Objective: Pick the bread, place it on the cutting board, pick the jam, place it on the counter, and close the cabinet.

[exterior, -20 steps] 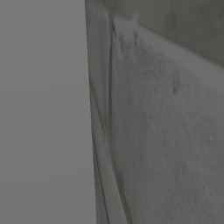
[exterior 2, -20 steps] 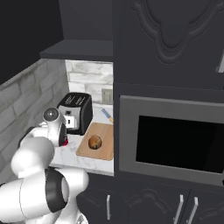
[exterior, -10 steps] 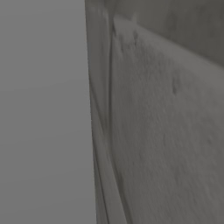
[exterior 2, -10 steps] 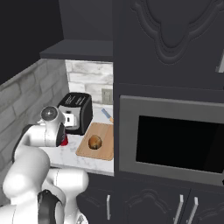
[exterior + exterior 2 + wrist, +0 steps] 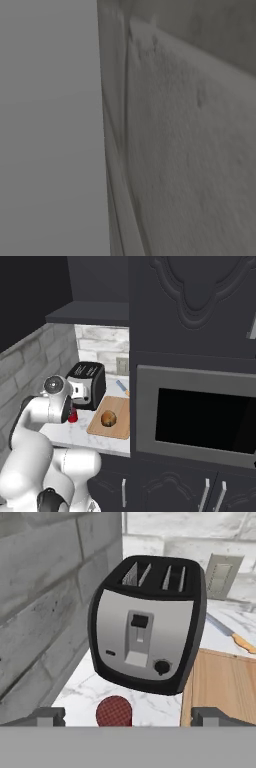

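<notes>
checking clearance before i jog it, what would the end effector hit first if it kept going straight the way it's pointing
Most likely the toaster, dead ahead of the open end effector. The red-lidded jam sits lower, between the fingertips, apparently nearer, so it might be brushed first; depth is unclear.

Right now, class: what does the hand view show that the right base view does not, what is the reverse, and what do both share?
Hand view alone: the toaster's lever and dial, and a wall outlet plate. Right base view alone: the bread on the cutting board, the microwave and dark cabinets. Both share the toaster, the red-lidded jam, the knife, the board and the marble counter.
</notes>
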### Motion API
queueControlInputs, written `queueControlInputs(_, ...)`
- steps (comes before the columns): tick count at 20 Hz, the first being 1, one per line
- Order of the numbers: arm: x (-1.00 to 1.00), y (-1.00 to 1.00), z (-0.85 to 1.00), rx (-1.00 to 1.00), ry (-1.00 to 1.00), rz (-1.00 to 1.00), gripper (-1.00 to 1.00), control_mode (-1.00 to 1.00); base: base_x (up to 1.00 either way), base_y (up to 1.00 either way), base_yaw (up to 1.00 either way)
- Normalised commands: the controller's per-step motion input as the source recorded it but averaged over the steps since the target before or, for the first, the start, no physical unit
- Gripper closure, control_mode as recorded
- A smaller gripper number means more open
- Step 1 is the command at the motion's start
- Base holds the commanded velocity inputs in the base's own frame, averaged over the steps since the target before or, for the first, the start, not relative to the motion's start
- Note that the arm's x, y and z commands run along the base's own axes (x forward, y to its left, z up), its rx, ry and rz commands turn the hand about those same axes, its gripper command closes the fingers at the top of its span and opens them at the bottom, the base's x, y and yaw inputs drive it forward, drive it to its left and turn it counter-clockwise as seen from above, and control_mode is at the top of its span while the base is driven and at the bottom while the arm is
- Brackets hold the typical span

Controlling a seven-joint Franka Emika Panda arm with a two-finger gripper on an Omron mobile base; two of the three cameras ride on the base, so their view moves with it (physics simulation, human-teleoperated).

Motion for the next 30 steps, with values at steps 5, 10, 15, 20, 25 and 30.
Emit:
queueControlInputs(5, -0.14, 0.0, 0.24, 0.01, -0.08, 0.0, -1.0, -1.0, 0.0, 0.0, 0.0)
queueControlInputs(10, -0.11, 0.0, 0.22, 0.0, -0.06, 0.0, -1.0, -1.0, 0.0, 0.0, 0.0)
queueControlInputs(15, -0.07, 0.0, 0.2, 0.0, -0.05, 0.0, -1.0, -1.0, 0.0, 0.0, 0.0)
queueControlInputs(20, -0.05, 0.0, 0.15, 0.0, -0.05, 0.0, -1.0, -1.0, 0.0, 0.0, 0.0)
queueControlInputs(25, -0.05, 0.0, 0.21, 0.0, -0.06, 0.0, -1.0, -1.0, 0.0, 0.0, 0.0)
queueControlInputs(30, -0.08, 0.0, 0.24, 0.0, -0.06, 0.0, -1.0, -1.0, 0.0, 0.0, 0.0)
